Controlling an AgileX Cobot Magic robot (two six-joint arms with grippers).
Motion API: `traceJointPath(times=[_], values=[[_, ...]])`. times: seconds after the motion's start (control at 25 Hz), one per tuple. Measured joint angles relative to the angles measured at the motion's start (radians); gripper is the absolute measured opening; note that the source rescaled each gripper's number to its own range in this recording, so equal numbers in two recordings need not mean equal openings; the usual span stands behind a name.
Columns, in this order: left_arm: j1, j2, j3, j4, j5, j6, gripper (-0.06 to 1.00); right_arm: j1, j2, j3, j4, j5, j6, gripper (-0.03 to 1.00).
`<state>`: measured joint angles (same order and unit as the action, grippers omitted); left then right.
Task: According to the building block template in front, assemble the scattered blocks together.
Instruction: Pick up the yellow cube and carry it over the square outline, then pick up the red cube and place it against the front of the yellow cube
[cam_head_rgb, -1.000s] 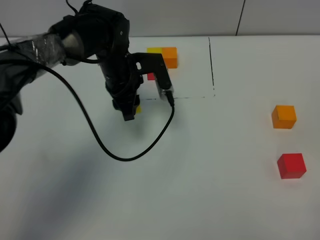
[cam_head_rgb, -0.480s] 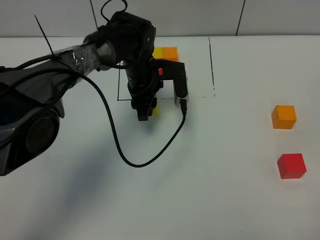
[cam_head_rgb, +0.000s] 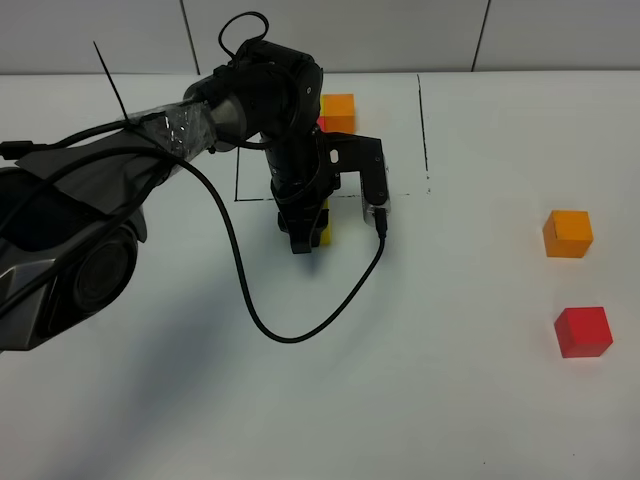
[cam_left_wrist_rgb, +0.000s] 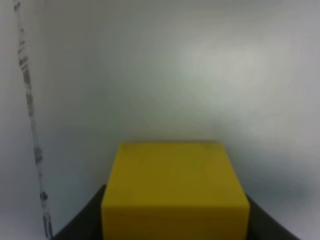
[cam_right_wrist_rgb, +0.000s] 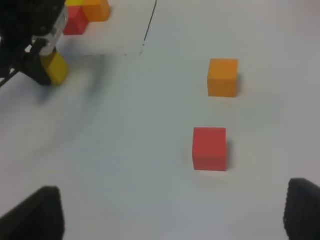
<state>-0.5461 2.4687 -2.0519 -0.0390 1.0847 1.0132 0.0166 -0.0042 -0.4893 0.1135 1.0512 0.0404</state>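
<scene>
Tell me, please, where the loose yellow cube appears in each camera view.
Exterior high: yellow cube left of centre, held by the left end effector, just below the black outline.
Left wrist: cube fills the foreground.
Right wrist: cube far off, under the left arm.
Shared landmark: the black outline.

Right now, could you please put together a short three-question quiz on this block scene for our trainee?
1. True or false: the left gripper is shut on the yellow cube.
2. Of the loose orange cube and red cube, which lies nearer the template? A: orange. B: red.
3. Fill in: the right gripper holds nothing and its jaws stand ____.

Key: 1 true; 2 A; 3 open.
</scene>
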Motion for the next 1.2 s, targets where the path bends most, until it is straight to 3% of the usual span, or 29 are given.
traceJointPath(times=[0.68,0.76,1.0,1.12,1.2], values=[[0.0,0.003,-0.001,-0.006,-0.008,0.041,0.04,0.0,0.0,0.0,0.0,0.0,0.0,0.8],[0.0,0.01,-0.001,-0.01,-0.015,0.042,0.16,0.0,0.0,0.0,0.0,0.0,0.001,0.8],[0.0,0.009,-0.001,-0.035,-0.021,0.041,0.71,0.0,0.0,0.0,0.0,0.0,0.003,0.8],[0.0,-0.004,-0.001,-0.035,-0.024,0.0,0.85,0.0,0.0,0.0,0.0,0.0,0.003,0.8],[0.002,-0.026,-0.001,-0.035,-0.028,-0.046,0.88,0.0,0.0,0.0,0.0,0.0,0.003,0.8]])
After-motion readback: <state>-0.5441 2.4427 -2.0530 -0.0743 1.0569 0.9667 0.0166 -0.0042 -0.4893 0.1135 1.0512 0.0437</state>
